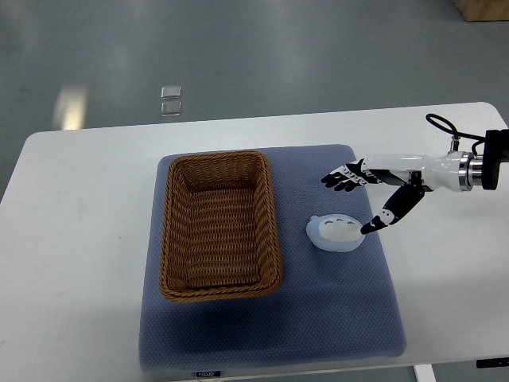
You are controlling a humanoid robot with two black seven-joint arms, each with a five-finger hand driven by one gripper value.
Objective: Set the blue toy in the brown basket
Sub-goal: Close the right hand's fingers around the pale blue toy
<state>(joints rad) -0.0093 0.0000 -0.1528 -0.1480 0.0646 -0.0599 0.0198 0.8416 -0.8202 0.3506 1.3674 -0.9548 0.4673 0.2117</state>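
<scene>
Blue toy (pixel 335 231) lies beside the brown basket (pixel 219 225), the right hand (pixel 380 191) spread open above it, thumb near its edge.

A white surface (pixel 87 239) with rounded corners fills most of the view, grey floor beyond its far edge. Directly on it lies one thing, a blue-grey textured mat (pixel 334 318) (a small label sits at its near edge), spread over the middle of the surface and reaching nearly to the near edge. Left of the mat the white top is bare; right of the mat a narrower strip shows. Beyond the mat, toward the far edge, runs another bare white band.
</scene>
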